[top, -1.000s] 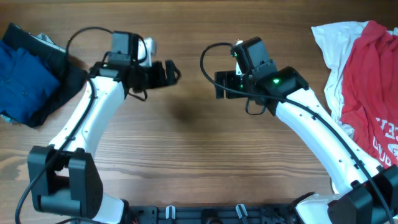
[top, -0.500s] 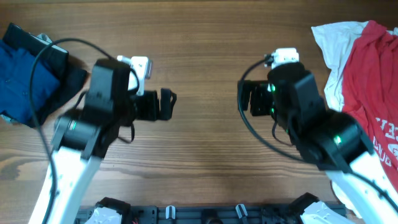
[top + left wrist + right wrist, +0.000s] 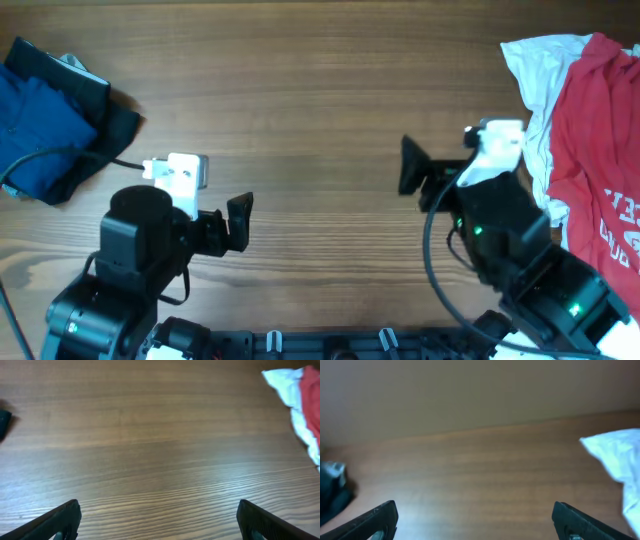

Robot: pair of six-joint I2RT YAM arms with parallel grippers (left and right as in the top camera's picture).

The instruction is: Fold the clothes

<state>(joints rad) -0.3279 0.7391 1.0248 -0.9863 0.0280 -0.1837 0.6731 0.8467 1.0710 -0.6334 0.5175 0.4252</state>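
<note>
At far right, red shirt (image 3: pixel 590 130) lies crumpled on white garment (image 3: pixel 535 70), both sets of jaws spread empty, so best pinch one hem, drag onto middle surface (image 3: pixel 320 100) first.

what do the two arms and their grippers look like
The left arm and right arm have bulky black rounded housings, each topped by a white block at the wrist, with thin black cables looping off. Green lights glow on the right arm. The left gripper and right gripper have black wedge-shaped fingers.
</note>
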